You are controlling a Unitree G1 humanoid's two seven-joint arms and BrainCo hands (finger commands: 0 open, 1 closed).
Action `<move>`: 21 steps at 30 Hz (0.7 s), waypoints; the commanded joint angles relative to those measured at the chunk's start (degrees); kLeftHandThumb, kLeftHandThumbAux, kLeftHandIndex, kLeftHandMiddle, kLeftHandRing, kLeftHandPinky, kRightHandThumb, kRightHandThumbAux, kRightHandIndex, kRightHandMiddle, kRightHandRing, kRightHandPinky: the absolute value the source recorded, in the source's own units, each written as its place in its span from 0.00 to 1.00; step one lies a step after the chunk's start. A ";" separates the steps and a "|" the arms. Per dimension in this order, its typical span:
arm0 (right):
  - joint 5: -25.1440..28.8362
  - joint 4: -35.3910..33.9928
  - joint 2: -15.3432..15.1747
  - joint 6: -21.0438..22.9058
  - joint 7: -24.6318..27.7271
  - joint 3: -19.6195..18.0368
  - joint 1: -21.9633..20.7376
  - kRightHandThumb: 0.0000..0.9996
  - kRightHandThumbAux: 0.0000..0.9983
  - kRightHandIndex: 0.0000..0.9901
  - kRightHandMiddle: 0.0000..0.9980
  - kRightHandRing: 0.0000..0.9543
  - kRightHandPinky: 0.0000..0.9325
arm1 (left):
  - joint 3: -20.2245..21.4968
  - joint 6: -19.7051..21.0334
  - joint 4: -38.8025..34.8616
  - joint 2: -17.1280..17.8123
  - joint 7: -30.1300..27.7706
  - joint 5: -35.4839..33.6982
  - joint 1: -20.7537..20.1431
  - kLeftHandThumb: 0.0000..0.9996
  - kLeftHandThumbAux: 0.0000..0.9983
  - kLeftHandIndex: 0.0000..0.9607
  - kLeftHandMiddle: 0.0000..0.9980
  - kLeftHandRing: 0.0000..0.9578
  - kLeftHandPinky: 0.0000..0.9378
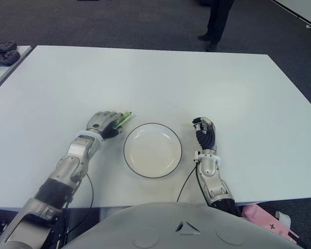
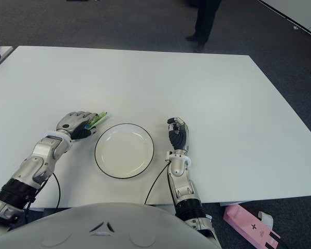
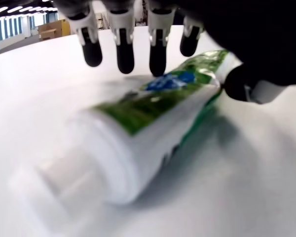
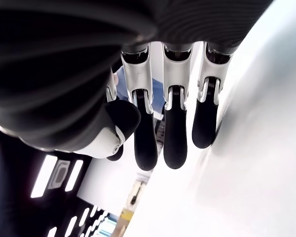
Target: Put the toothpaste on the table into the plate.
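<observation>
The toothpaste (image 1: 124,119), a green and white tube, lies on the white table (image 1: 249,104) just left of the plate's far rim. In the left wrist view the tube (image 3: 153,113) lies flat, cap end toward the camera. My left hand (image 1: 108,124) hovers over it, open. Its fingertips (image 3: 123,54) hang just above the tube's far side, and the thumb (image 3: 241,84) sits by the crimped end. The white plate (image 1: 140,161) with a dark rim stands between my hands and holds nothing. My right hand (image 1: 205,132) shows idle just right of the plate, fingers (image 4: 175,138) relaxed.
A person's legs (image 1: 217,23) stand beyond the table's far edge. Dark objects (image 1: 2,52) lie on a second table at far left. A pink box (image 1: 264,220) sits on the floor at lower right.
</observation>
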 commanded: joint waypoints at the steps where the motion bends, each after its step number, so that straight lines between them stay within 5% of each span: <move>1: 0.52 0.17 0.29 1.16 0.74 -0.12 0.40 0.84 0.69 0.42 0.47 0.48 0.50 | -2.48 -1.18 1.06 2.13 -4.10 -0.85 1.61 0.59 0.30 0.03 0.20 0.17 0.20; 21: 0.28 -0.32 0.30 2.03 0.76 -0.26 0.83 0.84 0.69 0.42 0.46 0.48 0.49 | -9.37 -3.48 1.24 5.46 -10.10 0.06 0.89 0.56 0.33 0.12 0.19 0.14 0.19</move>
